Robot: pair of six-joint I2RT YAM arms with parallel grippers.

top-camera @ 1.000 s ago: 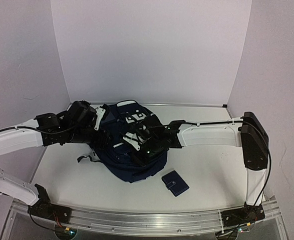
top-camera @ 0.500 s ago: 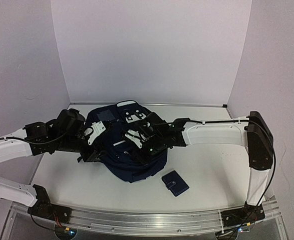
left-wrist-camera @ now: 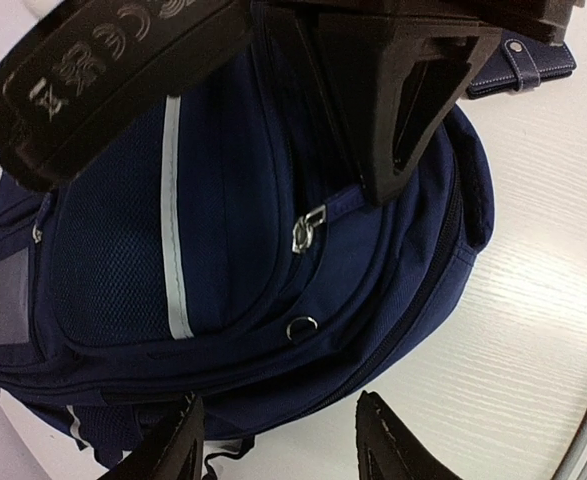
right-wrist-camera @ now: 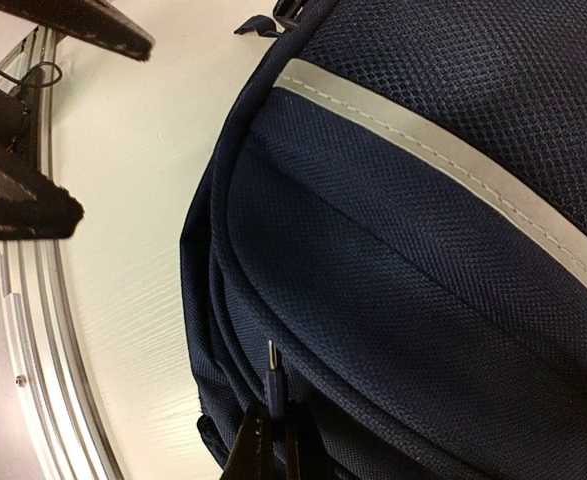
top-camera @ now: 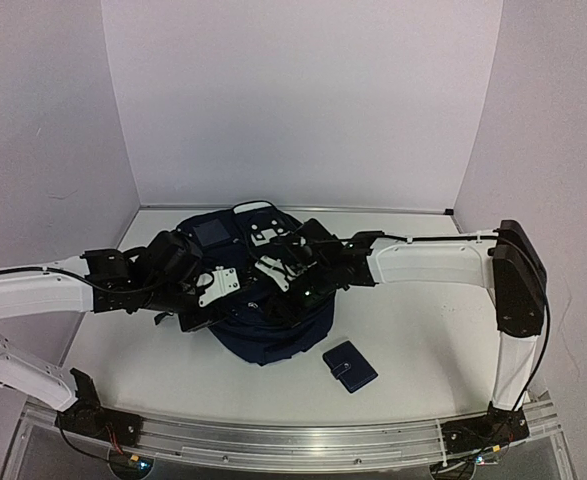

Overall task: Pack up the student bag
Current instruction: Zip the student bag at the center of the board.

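A white tabletop (top-camera: 423, 340) is enclosed by plain pale walls (top-camera: 303, 100) at the back and both sides, and a metal rail (top-camera: 303, 440) runs along its near edge. The navy backpack (top-camera: 273, 335) lies near the middle of the tabletop, slightly towards the left edge. A small navy wallet (top-camera: 349, 366) lies apart from it, towards the near edge and right of centre.

From above, much of the backpack is covered by the two arms that meet over it, and only part of its white patch (top-camera: 263, 235) can be seen. The left claw (left-wrist-camera: 278, 405) is held open over the near side of the backpack, with nothing gripped between its fingers. In the left wrist view the upper part is blocked by black parts of the other arm, and the wallet is cut off at the top right.

The right claw (right-wrist-camera: 270, 430) is closed on a dark zip tab (right-wrist-camera: 271, 372) of the backpack. Only its tips show, at the bottom edge of the right wrist view. Whether the zip is open cannot be made out.
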